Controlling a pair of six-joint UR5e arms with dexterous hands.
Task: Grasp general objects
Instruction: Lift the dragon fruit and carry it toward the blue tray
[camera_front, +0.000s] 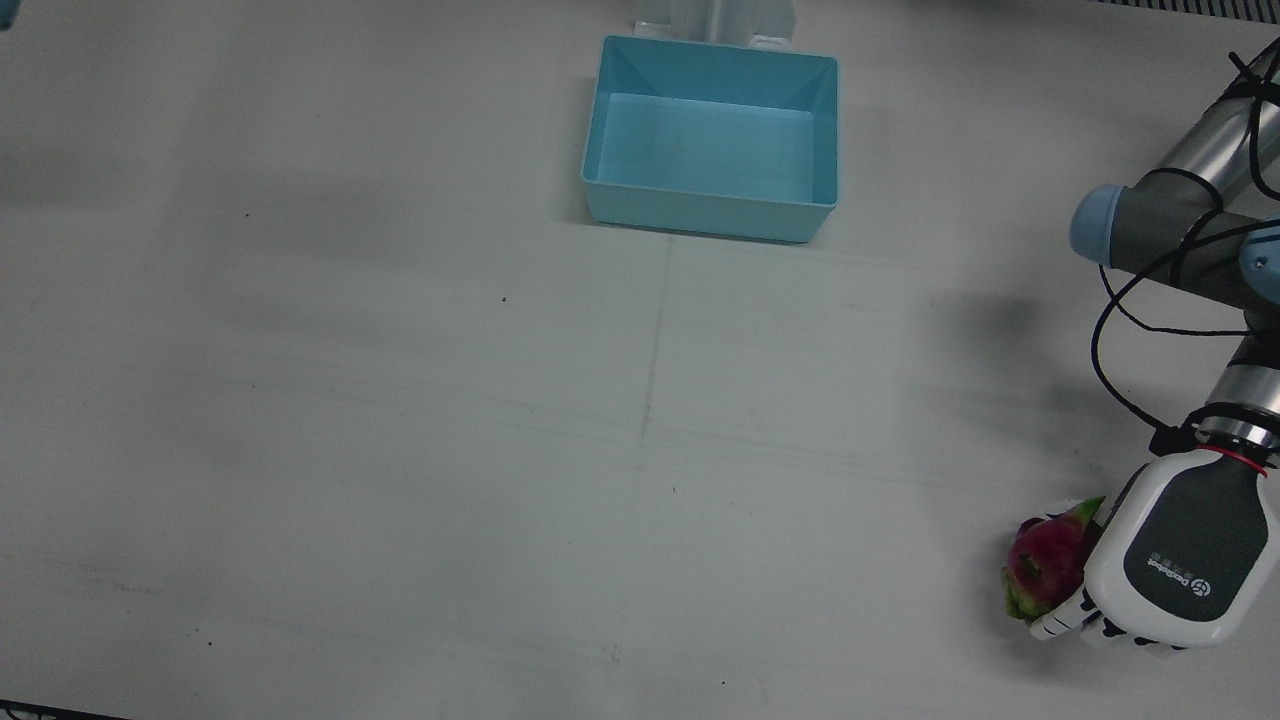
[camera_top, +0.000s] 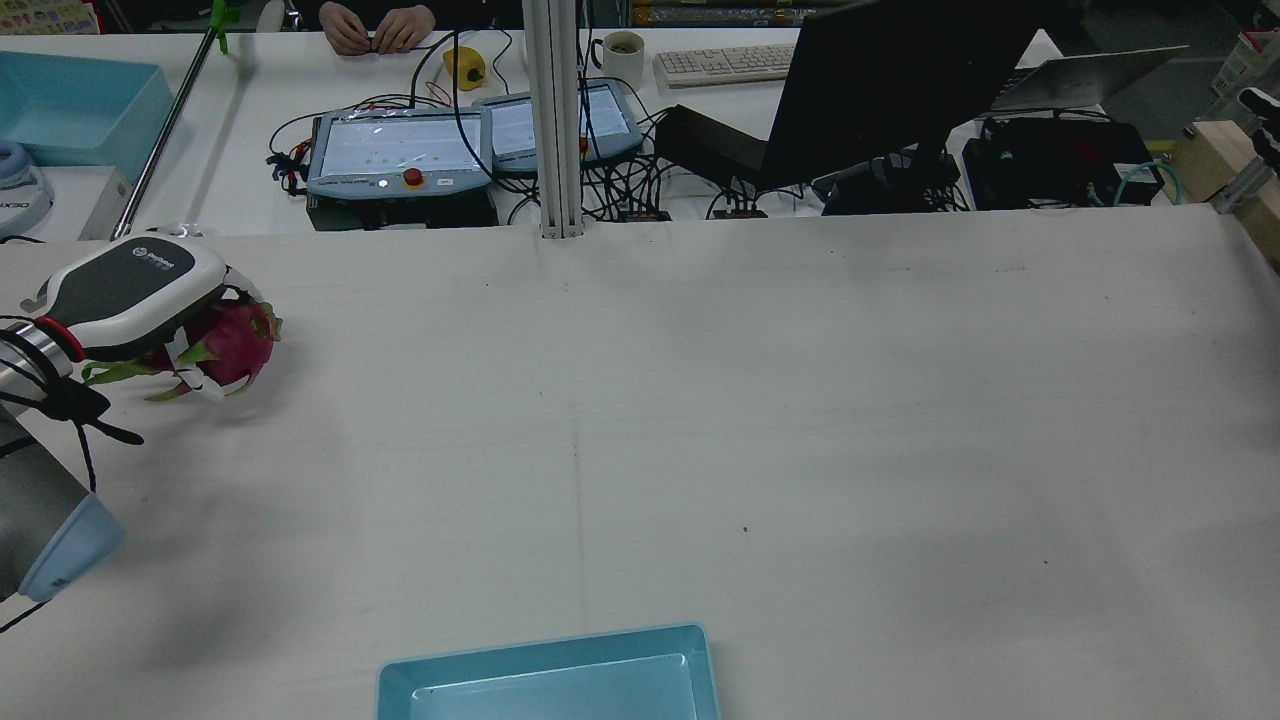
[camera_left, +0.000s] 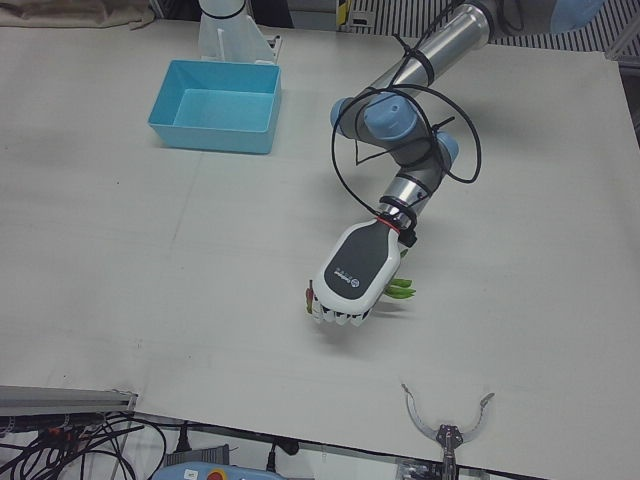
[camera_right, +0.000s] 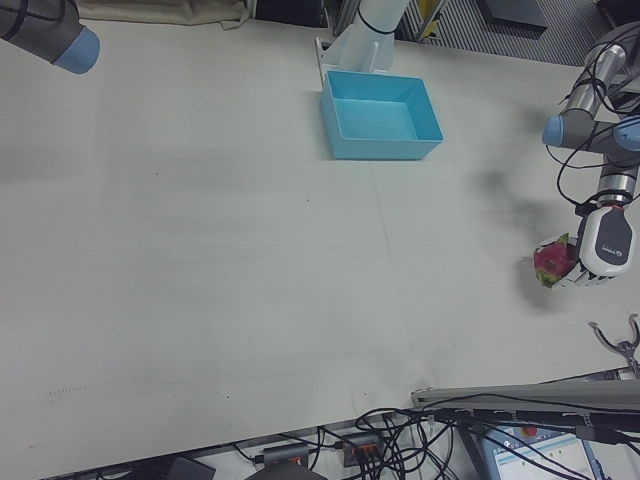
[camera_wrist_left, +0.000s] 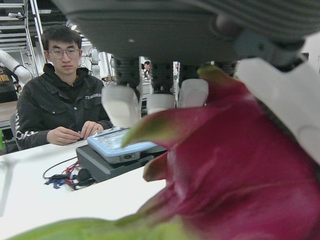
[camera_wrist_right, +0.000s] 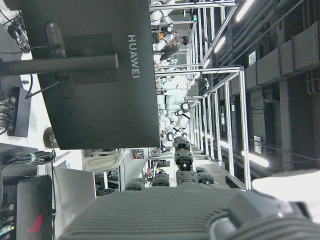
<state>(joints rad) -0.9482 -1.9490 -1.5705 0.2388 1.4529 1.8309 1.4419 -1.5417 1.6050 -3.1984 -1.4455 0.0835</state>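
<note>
A pink dragon fruit (camera_front: 1040, 565) with green leaf tips sits near the table's edge before the left arm. My left hand (camera_front: 1175, 560) is shut on it from the side, with the fingers curled around its sides. The rear view shows the fruit (camera_top: 235, 340) under the hand (camera_top: 130, 290) at the far left. In the left hand view the fruit (camera_wrist_left: 240, 185) fills the lower right, with fingertips (camera_wrist_left: 122, 105) over it. Whether it rests on the table or is lifted I cannot tell. Of my right hand (camera_wrist_right: 200, 215) the dark palm, the fingers and a white thumb show in its own view.
An empty light-blue bin (camera_front: 710, 215) stands at the robot's side of the table, near the middle. A pendant (camera_top: 400, 155), cables and a black monitor (camera_top: 900, 80) are on the desk beyond the table. A metal claw (camera_left: 447, 425) lies at the table's front edge.
</note>
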